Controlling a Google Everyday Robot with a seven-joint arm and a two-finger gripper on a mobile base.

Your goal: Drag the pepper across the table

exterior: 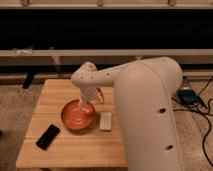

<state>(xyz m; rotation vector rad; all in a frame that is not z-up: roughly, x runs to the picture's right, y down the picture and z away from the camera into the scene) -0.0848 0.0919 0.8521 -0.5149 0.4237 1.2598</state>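
Note:
My white arm reaches from the right over the small light-wood table point(65, 150). The gripper point(85, 106) hangs at the end of the arm, pointing down over the far right rim of the round orange-red bowl point(77, 117). I cannot make out the pepper; it may be hidden behind the gripper or the arm.
A pale rectangular block point(105, 121) lies just right of the bowl. A black phone-like slab point(48, 136) lies at the table's front left. Cables and a blue box point(189, 96) lie on the floor at the right. A dark wall with rails stands behind the table.

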